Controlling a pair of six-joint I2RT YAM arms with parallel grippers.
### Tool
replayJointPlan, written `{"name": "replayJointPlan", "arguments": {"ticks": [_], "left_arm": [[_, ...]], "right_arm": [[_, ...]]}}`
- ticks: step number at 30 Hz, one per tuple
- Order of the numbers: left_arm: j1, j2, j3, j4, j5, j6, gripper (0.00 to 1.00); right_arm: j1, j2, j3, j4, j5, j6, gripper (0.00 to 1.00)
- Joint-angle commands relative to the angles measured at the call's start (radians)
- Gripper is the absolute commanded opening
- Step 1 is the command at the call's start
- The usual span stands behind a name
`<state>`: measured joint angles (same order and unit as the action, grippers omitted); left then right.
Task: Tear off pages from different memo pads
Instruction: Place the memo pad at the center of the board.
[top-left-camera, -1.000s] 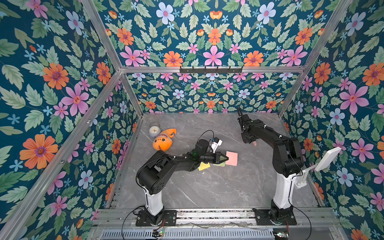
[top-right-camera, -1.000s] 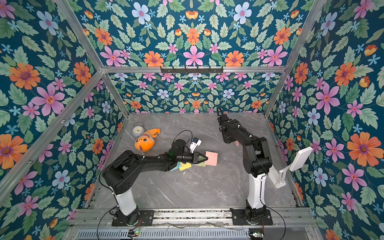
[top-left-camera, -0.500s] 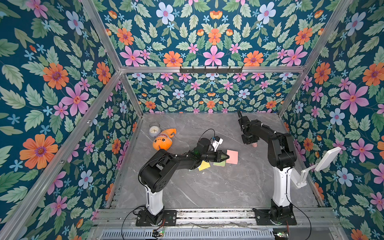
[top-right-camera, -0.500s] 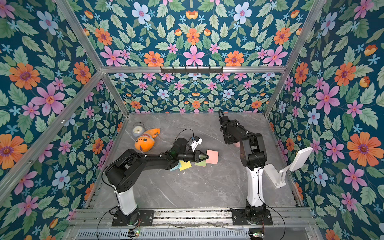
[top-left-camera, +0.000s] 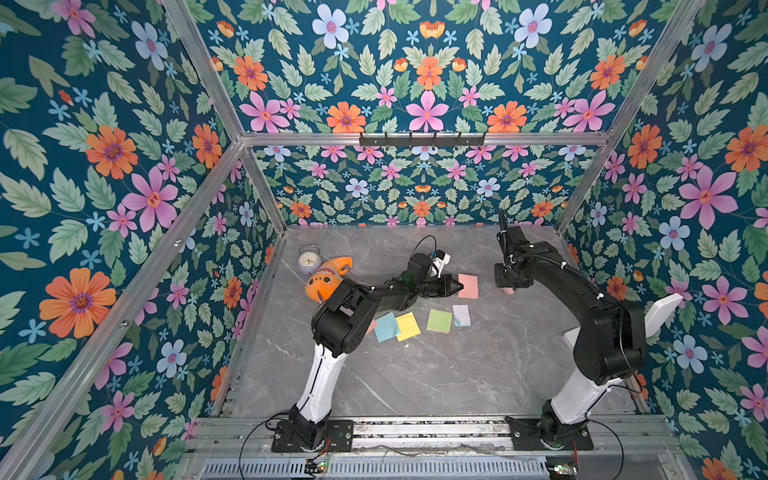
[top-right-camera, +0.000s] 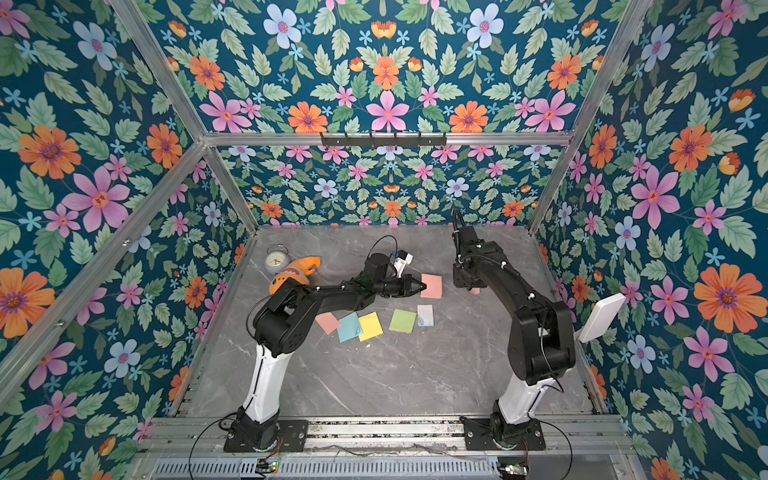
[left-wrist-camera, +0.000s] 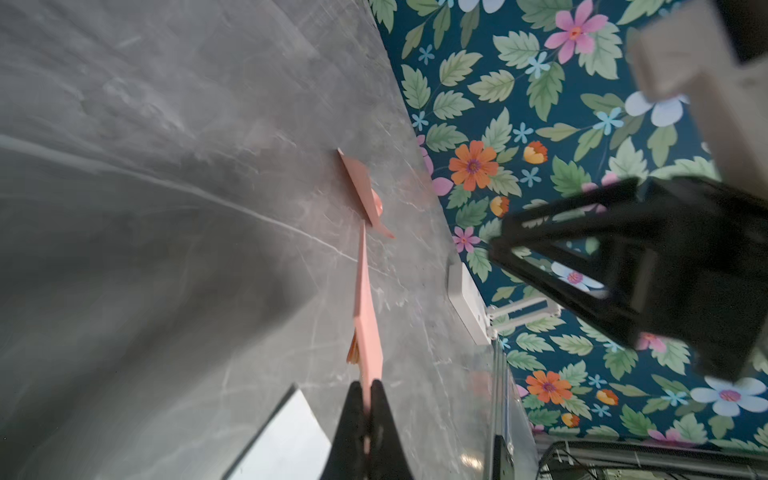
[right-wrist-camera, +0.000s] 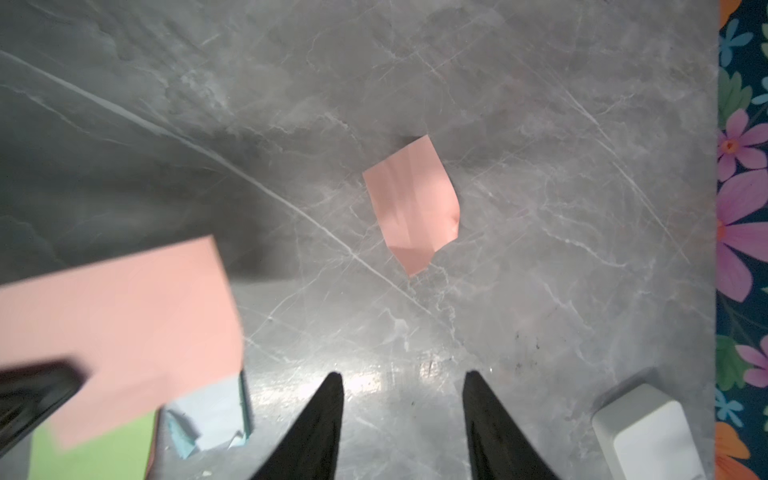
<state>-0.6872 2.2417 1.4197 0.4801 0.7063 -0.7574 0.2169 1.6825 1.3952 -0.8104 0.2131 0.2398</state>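
My left gripper (top-left-camera: 457, 286) (left-wrist-camera: 365, 384) is shut on one edge of a salmon memo pad (top-left-camera: 468, 286) (top-right-camera: 431, 286) (left-wrist-camera: 368, 316), holding it off the table. My right gripper (top-left-camera: 508, 286) (right-wrist-camera: 401, 376) hangs open over a loose pink page (right-wrist-camera: 415, 208) (left-wrist-camera: 359, 187) lying on the table, nothing between its fingers. A row of memo pads lies nearer the front: pink (top-right-camera: 327, 322), blue (top-left-camera: 386, 327), yellow (top-left-camera: 407, 326), green (top-left-camera: 439, 321) and pale blue (top-left-camera: 461, 315) (right-wrist-camera: 212, 415).
An alarm clock (top-left-camera: 309, 261) and an orange plush toy (top-left-camera: 326, 280) sit at the back left of the grey marble table (top-left-camera: 415, 374). A white device on a stand (top-left-camera: 660, 316) (right-wrist-camera: 648, 432) stands at the right edge. Flowered walls close in three sides.
My right gripper has opened and the pink page now lies on the table under it. My left gripper has carried the salmon pad back, away from the row of pads.
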Motion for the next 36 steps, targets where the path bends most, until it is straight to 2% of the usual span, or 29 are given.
{"name": "replayJointPlan", "arguments": {"ticks": [1,6,12,16,21,26,30,36], "left_arm": [[0.003,0.091,0.112,-0.031,-0.013,-0.035,0.00],[-0.006,0.208,0.221,-0.040,-0.010,-0.082,0.00],[-0.009,0.221,0.234,-0.080,-0.036,-0.071,0.00],[-0.014,0.227,0.250,-0.149,-0.103,-0.058,0.00],[-0.015,0.178,0.254,-0.284,-0.196,0.045,0.07],[-0.005,0.144,0.266,-0.398,-0.247,0.107,0.28],[0.010,0.076,0.217,-0.382,-0.234,0.134,0.39],[-0.003,-0.069,0.021,-0.320,-0.166,0.142,0.39]], "right_arm": [[0.000,-0.083,-0.063,0.033,-0.030,0.052,0.48],[-0.001,-0.139,-0.138,0.061,-0.060,0.067,0.48],[-0.001,-0.164,-0.191,0.092,-0.088,0.085,0.47],[0.000,-0.156,-0.196,0.108,-0.119,0.098,0.47],[0.000,-0.164,-0.210,0.121,-0.159,0.121,0.46],[0.000,-0.170,-0.216,0.127,-0.198,0.147,0.46],[0.004,-0.180,-0.241,0.131,-0.260,0.189,0.46],[0.043,-0.186,-0.331,0.221,-0.410,0.305,0.45]]}}
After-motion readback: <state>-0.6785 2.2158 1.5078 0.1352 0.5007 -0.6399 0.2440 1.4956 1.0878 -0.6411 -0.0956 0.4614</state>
